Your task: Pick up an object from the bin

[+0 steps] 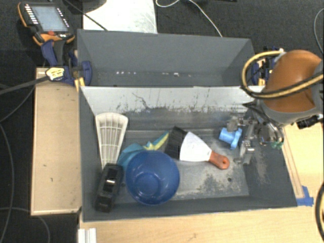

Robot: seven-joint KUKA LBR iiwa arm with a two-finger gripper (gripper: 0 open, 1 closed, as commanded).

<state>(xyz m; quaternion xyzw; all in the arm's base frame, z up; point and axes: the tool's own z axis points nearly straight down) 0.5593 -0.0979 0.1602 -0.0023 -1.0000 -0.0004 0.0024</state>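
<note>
My gripper (247, 147) hangs low over the right side of the bin floor, under the orange-covered wrist. A small light-blue plastic piece (229, 136) lies right against its left side; I cannot tell whether it is gripped. Just below and left of that sits a white scraper-like thing (194, 148) with a black end and an orange handle tip (219, 161), which points toward the gripper.
A blue bowl (152, 177) stands in the front middle, with a yellow and blue thing (158, 142) behind it. Along the left wall lie a white ribbed fan-shaped piece (110, 135) and a black boxy item (109, 187). The bin's right slope runs beneath the arm.
</note>
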